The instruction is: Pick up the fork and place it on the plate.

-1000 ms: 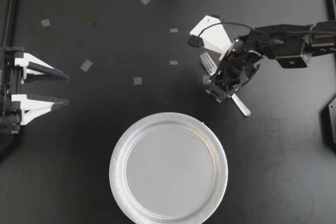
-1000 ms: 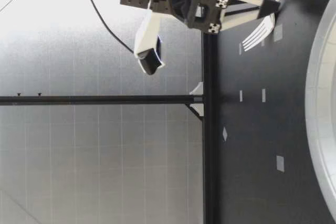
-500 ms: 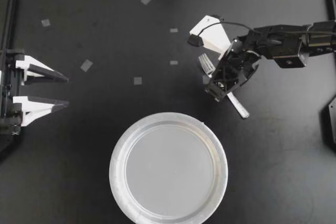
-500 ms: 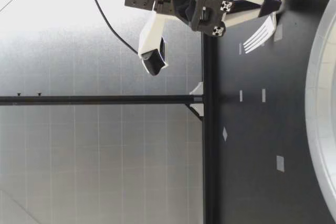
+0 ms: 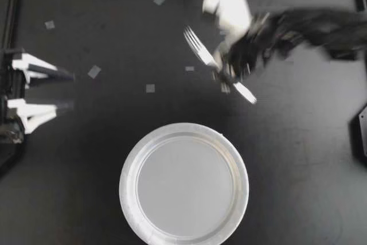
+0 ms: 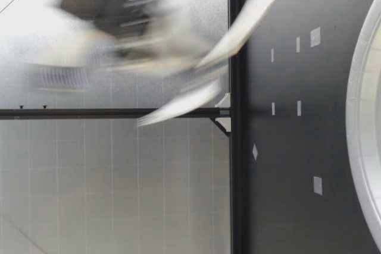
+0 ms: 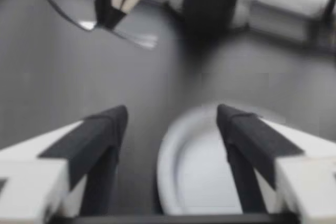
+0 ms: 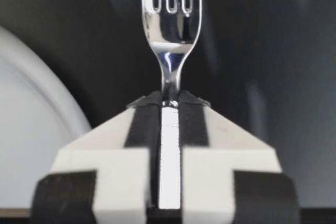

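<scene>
right gripper (image 5: 226, 70) is clamped on the fork (image 5: 199, 49) at its neck, tines pointing out ahead of the fingers. the fork is held clear of the table (image 5: 298, 187), a bit right of centre, toward the edge opposite the plate (image 5: 125, 185). left gripper (image 5: 71, 90) sits at the table's left edge, fingers spread, holding nothing.

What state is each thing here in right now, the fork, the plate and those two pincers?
fork: gripped by its handle, in the air above the table, not over the plate.
plate: flat on the table, empty.
right pincer: shut on the fork.
left pincer: open, holding nothing.
</scene>
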